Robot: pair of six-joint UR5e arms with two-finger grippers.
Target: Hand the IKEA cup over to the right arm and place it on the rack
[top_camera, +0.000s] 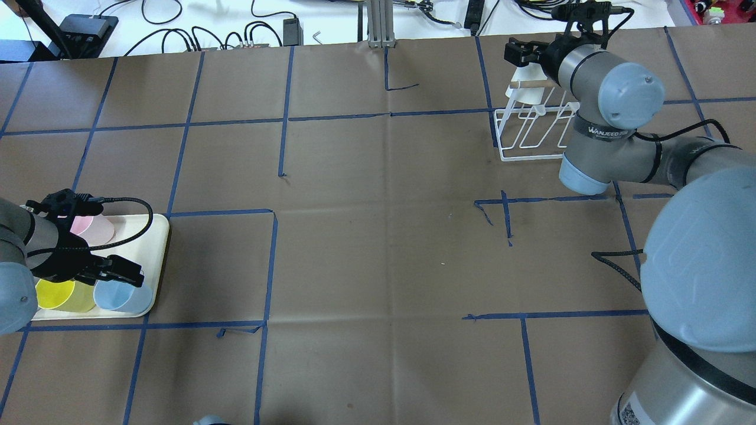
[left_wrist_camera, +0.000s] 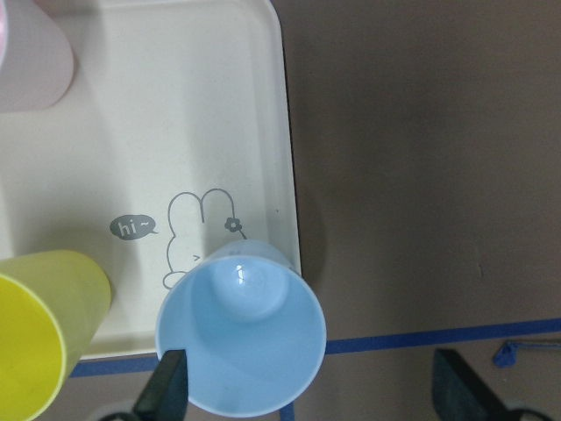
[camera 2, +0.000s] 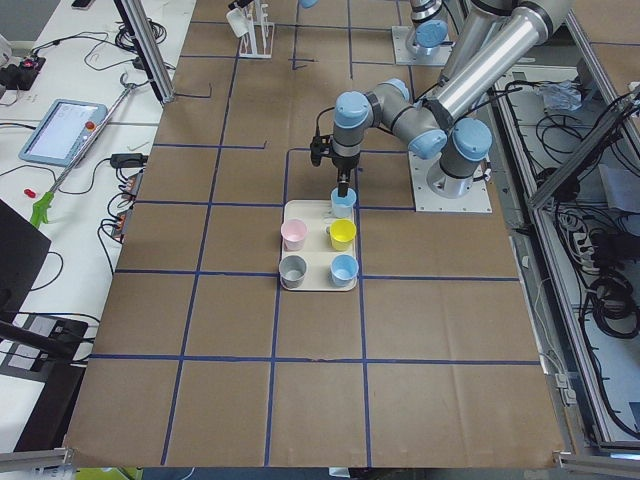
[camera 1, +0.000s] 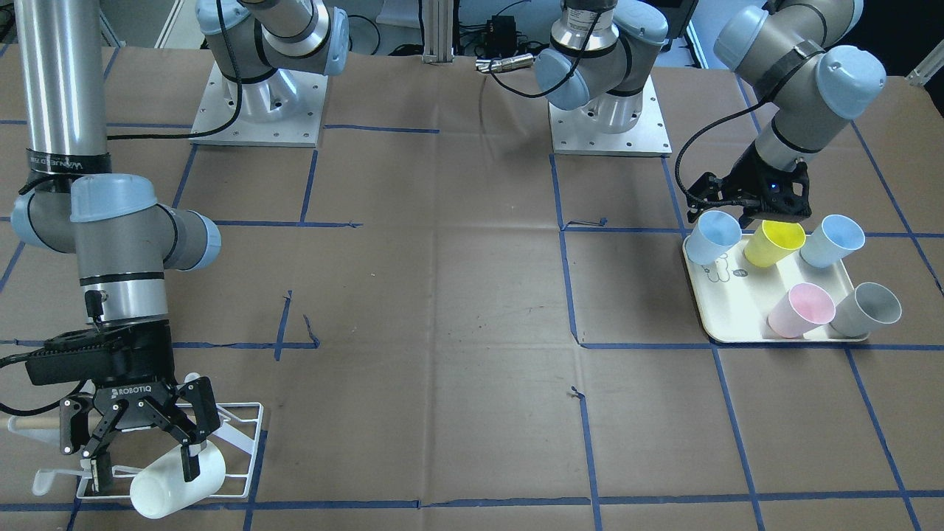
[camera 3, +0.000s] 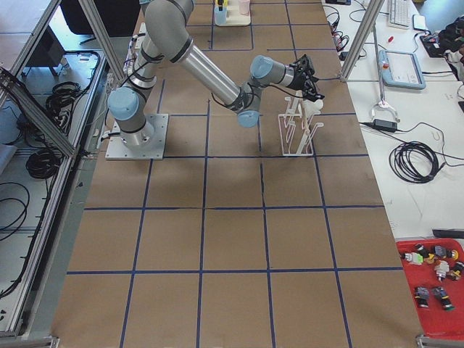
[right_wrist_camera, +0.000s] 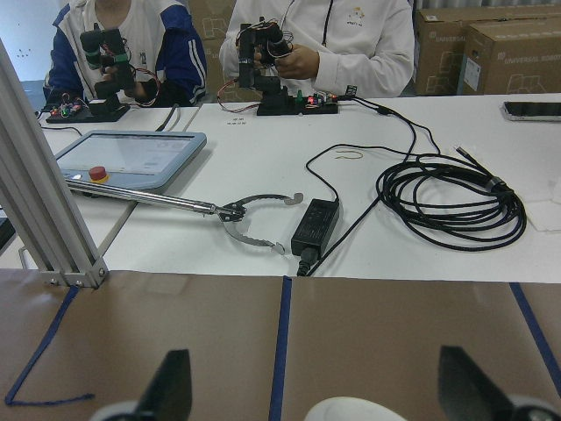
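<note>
At the rack [top_camera: 531, 134], plain white cup [camera 1: 177, 481] tilted, right jaws apart above it; left jaws apart

Matt brown paper covered the counter [camera 1: 457, 310]. The cup [camera 1: 173, 483] looked smooth plastic, the rack [top_camera: 528, 134] white wire with a wooden dowel [camera 1: 29, 424].

One camera hangs behind the robot, looking forward and down over the whole table [top_camera: 378, 236]; another faces it from across. Two end cameras look along the table from far back, both catching the rack [camera 3: 293, 138] and the tray [camera 2: 318, 252]. The left wrist camera stares straight down, close on the tray's corner; the right wrist one looks level toward the desk [right_wrist_camera: 175, 246].
</note>
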